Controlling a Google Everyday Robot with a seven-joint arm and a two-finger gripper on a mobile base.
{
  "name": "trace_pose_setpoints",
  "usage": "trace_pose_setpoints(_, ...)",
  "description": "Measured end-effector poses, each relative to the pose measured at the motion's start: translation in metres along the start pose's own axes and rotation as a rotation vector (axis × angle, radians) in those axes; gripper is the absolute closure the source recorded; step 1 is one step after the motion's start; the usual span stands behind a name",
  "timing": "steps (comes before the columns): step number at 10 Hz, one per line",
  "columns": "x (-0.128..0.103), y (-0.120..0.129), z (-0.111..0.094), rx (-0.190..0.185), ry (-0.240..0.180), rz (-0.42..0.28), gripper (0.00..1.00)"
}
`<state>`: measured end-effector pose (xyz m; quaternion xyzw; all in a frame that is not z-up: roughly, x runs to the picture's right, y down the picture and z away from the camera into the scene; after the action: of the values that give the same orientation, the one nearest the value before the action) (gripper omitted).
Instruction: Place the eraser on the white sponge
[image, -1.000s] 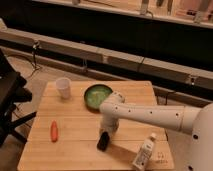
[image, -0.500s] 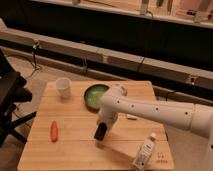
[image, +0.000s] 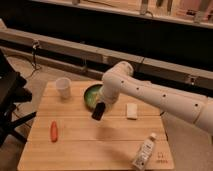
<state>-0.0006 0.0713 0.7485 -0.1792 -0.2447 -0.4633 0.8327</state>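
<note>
My gripper (image: 99, 107) hangs from the white arm above the table's middle, just in front of the green bowl (image: 91, 94). It is shut on the eraser (image: 97, 113), a small black block held clear of the wood with its shadow below it. The white sponge (image: 131, 110), a flat off-white pad, lies on the table to the right of the gripper, a short way apart from it.
A white paper cup (image: 62, 87) stands at the back left. An orange carrot (image: 54, 131) lies at the front left. A white bottle (image: 144, 152) lies near the front right edge. The wooden table (image: 90, 150) ends close behind the bowl.
The gripper has risen from the tabletop with the eraser and moved back toward the bowl. The sponge, earlier hidden behind the arm, now shows.
</note>
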Motion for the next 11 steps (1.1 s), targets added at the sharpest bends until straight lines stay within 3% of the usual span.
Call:
trace_pose_setpoints(1,0.001,0.005,0.002,-0.008,-0.003,0.006,1.00)
trace_pose_setpoints(4,0.011,0.042,0.012,0.031,0.019,0.040,1.00)
trace_pose_setpoints(8,0.025,0.033,0.000,0.036,0.010,0.042,1.00)
trace_pose_setpoints(11,0.038,0.061,0.006,0.061,0.024,0.085,1.00)
